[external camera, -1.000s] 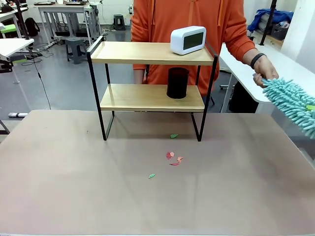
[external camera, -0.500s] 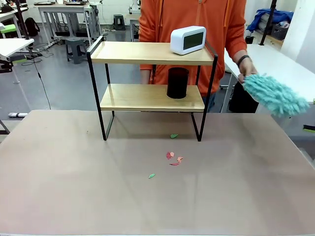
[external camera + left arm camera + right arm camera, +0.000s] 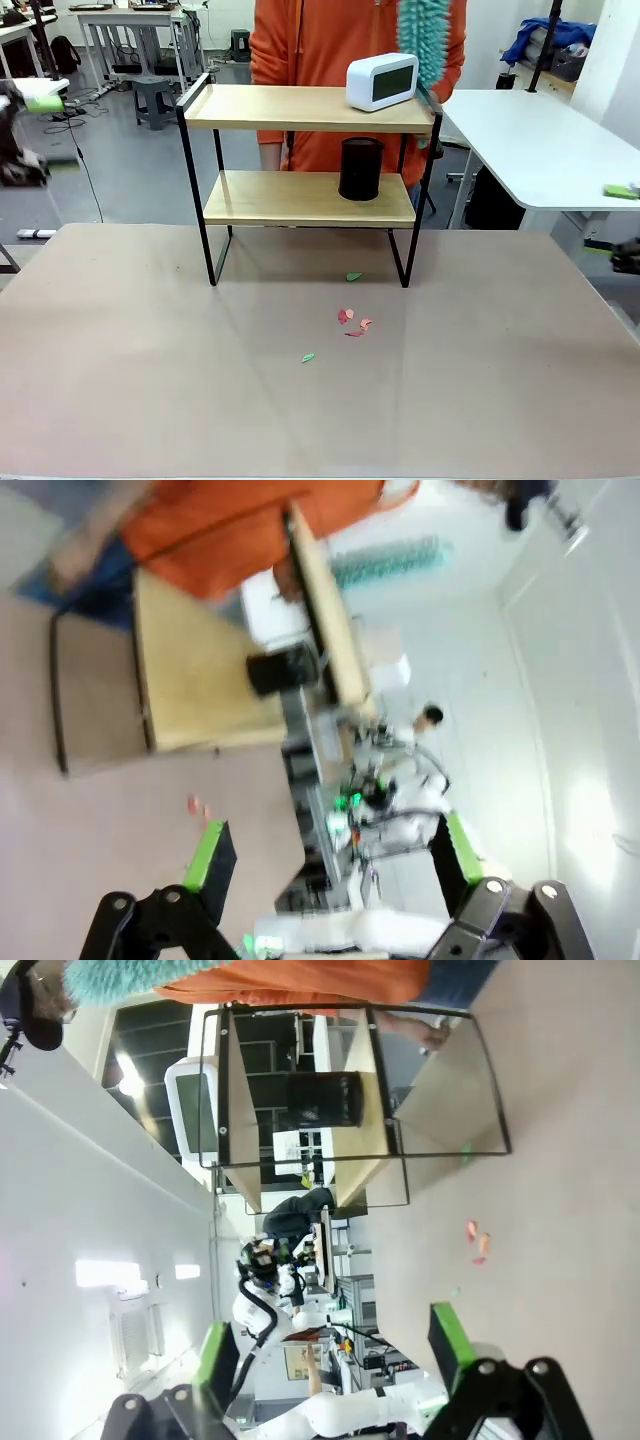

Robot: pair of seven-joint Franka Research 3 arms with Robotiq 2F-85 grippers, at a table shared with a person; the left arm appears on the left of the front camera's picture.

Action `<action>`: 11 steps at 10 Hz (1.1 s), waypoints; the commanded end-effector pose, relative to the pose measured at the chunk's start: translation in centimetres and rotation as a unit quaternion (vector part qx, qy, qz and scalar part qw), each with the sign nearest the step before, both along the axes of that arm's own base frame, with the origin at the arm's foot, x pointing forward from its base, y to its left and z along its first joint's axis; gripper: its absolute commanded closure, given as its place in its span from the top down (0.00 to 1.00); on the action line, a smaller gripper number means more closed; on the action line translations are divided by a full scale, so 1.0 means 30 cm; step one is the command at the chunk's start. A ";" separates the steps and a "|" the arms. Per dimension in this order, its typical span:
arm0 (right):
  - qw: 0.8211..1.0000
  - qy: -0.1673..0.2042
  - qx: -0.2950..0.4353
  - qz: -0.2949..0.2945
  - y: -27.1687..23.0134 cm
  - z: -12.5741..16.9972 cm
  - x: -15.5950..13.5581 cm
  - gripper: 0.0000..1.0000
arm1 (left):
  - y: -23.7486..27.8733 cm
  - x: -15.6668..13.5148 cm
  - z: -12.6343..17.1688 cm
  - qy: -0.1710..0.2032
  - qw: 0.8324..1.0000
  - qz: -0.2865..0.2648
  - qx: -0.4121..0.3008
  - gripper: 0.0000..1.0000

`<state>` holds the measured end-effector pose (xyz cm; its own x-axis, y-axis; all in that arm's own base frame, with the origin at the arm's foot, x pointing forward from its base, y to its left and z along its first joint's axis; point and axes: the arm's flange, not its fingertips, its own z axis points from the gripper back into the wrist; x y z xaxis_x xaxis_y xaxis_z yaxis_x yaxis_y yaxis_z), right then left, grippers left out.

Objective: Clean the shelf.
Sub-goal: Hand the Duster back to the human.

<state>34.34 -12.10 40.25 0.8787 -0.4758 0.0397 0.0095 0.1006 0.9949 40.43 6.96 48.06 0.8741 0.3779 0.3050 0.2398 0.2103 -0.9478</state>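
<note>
Both claws stand wide open and empty; my right gripper [image 3: 335, 1345] has just let the teal duster [image 3: 425, 40] go to the person.

A second ago that duster sat at the right edge of the front view; now the person holds it up by the top board of the shelf [image 3: 310, 108], so I judge the dusting is done. My left gripper [image 3: 335, 845] hangs open, well clear of the table. The shelf stands at the far middle of the table, with a white clock [image 3: 382, 81] on top and a black cup [image 3: 361, 168] on the lower board; I cannot see inside it. Paper scraps [image 3: 352, 320] lie in front.
</note>
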 end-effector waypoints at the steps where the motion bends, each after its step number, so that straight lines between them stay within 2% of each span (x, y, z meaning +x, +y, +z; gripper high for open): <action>1: 1.000 -0.008 0.002 0.002 0.212 0.020 0.090 1.00 | -0.086 -0.074 -0.127 0.049 0.995 -0.073 0.038 1.00; 2: 1.000 -0.005 -0.005 -0.006 0.298 0.020 0.129 1.00 | -0.134 -0.092 -0.164 0.055 0.994 -0.094 0.021 1.00; 3: 0.999 -0.001 -0.022 0.023 0.369 0.026 0.139 1.00 | -0.180 -0.100 -0.183 0.057 0.991 -0.120 0.003 1.00; 4: 0.998 0.000 -0.056 0.012 0.417 0.037 0.143 1.00 | -0.226 -0.100 -0.195 0.076 0.990 -0.118 0.017 1.00; 5: 1.000 -0.005 -0.005 0.022 0.307 0.017 0.138 1.00 | -0.172 -0.100 -0.209 0.067 0.993 -0.100 0.014 1.00; 11: 1.000 -0.005 -0.005 0.022 0.307 0.017 0.138 1.00 | -0.172 -0.100 -0.209 0.067 0.993 -0.100 0.014 1.00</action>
<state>38.55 -2.84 40.82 0.8909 -0.4511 0.0535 -0.0040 0.1100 0.9939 37.58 1.81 41.61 0.9659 0.1861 0.1801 0.1431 0.1964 -0.9700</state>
